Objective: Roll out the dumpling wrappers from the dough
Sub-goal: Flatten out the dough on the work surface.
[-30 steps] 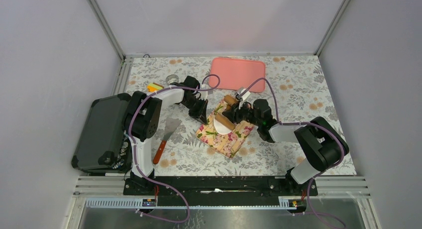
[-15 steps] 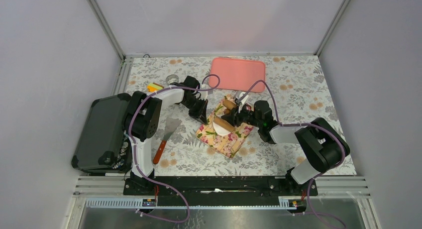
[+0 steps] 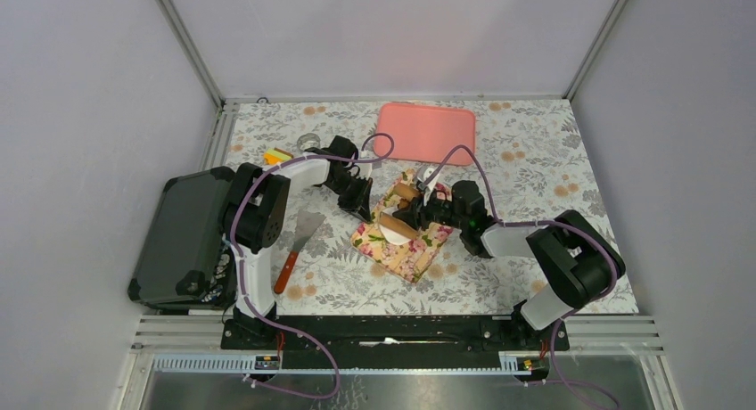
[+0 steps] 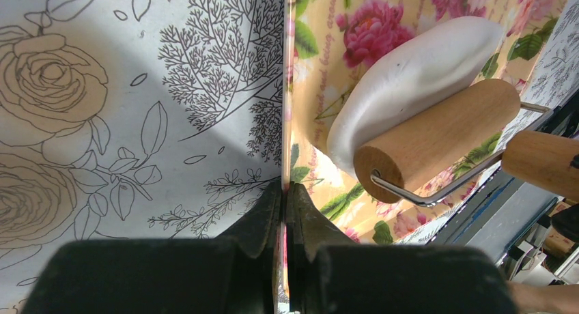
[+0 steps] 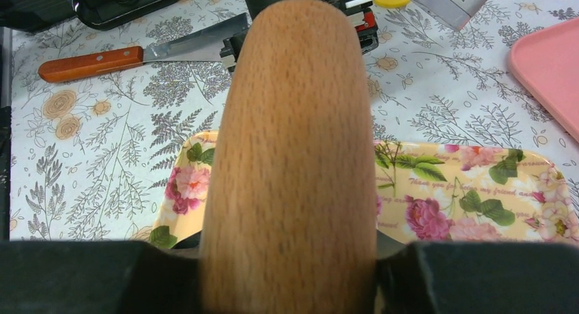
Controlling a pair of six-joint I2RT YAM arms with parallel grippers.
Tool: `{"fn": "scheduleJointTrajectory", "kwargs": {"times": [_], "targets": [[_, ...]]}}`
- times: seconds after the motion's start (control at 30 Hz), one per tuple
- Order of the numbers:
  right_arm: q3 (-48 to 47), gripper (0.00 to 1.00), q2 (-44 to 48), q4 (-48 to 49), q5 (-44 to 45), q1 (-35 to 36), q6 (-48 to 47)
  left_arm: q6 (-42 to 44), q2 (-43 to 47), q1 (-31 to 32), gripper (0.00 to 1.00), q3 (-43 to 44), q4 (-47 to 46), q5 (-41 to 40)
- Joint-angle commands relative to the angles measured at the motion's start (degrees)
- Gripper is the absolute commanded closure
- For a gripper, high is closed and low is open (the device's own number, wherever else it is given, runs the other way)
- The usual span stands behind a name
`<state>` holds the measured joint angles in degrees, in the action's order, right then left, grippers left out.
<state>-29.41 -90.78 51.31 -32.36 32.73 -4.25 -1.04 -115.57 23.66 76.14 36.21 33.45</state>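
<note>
Being pressed under the rolling pin (image 3: pixel 398 219), the dough (image 3: pixel 392 231) is lying on the floral tray (image 3: pixel 412 255), just ahead of the right gripper (image 3: pixel 422 202). Left wrist: tray rim is being pinched by the left gripper (image 4: pixel 285 191), jaws together, dough ahead-right. Right wrist: pin handle is being clamped.

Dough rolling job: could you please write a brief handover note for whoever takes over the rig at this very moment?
Left end effector: shut on the rim of the floral tray.
Right end effector: shut on the rolling pin by its handle.
Dough: on the floral tray, a thick oval slab partly under the roller.
Done: dough partly flattened.
Left: roll it thin; no cut discs in view.
</note>
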Motion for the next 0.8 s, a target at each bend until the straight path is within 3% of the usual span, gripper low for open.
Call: {"fn": "scheduleJointTrajectory", "kwargs": {"times": [0.0, 0.77], "targets": [[3.4, 1.00, -4.7, -20.2, -3.5, 2.5, 0.1, 1.2, -2.3, -1.2, 1.00, -1.9, 1.2, -6.4], [3.9, 1.00, -3.8, -21.8, -8.4, 4.8, -3.7, 1.2, -2.4, -1.4, 1.00, -2.0, 1.2, -6.2]]}}
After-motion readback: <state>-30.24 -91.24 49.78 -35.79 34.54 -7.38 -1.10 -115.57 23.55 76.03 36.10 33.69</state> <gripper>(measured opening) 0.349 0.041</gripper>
